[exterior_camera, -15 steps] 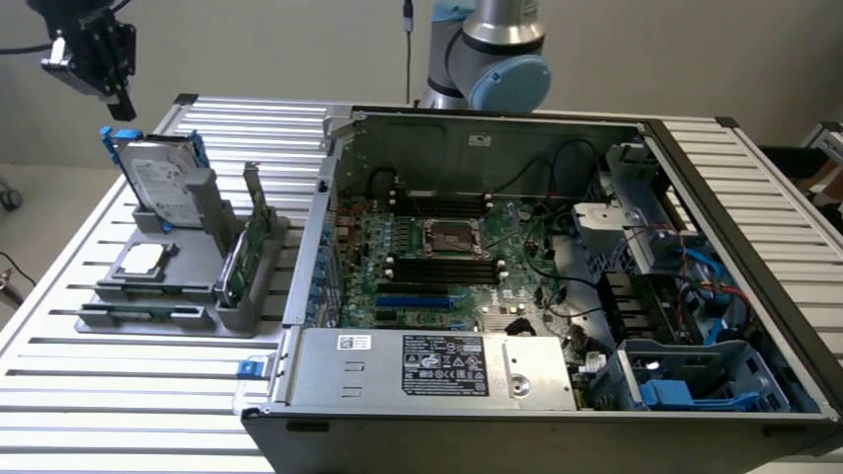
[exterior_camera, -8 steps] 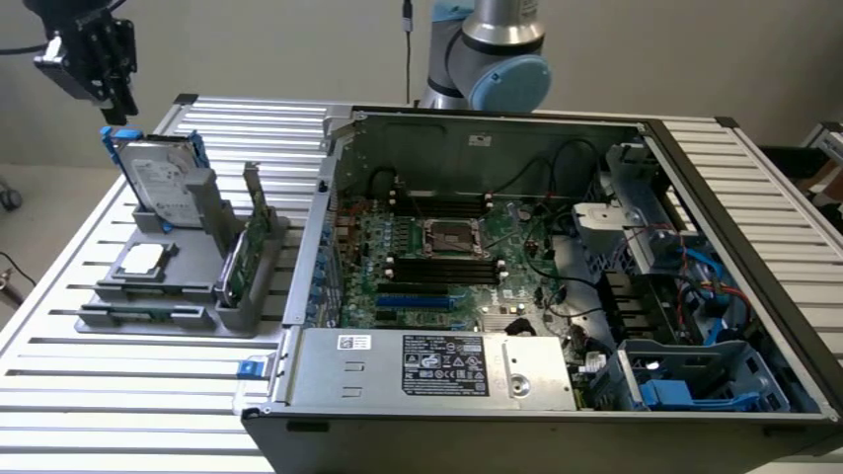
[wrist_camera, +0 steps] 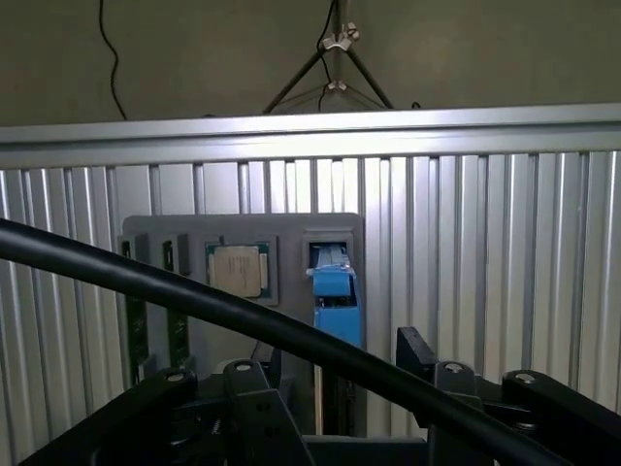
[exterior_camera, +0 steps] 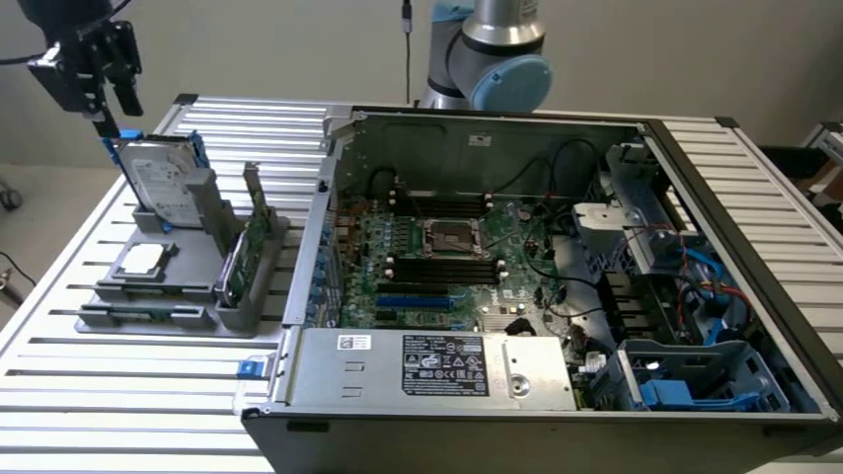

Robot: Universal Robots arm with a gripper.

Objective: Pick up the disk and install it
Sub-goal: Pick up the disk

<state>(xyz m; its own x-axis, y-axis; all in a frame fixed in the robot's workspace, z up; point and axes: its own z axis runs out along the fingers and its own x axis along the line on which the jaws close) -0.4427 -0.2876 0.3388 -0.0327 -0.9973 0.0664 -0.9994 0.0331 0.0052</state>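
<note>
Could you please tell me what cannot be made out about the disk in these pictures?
- Exterior view: the lower edge of the disk is hidden in the slot of the grey holder; its label print is too small to read.
- Wrist view: a black cable covers the lower end of the blue carrier.

disk (exterior_camera: 161,181): silver-grey bare metal, white paper-like label, smooth bright blue plastic carrier | holder (exterior_camera: 93,318), 9 o'clock of the case in the exterior view: matt grey plastic | chip (exterior_camera: 142,259): dull silver metal lid | table (exterior_camera: 118,395): ribbed satin aluminium | case (exterior_camera: 527,138): grey sheet metal | gripper (exterior_camera: 114,104): matt black
</note>
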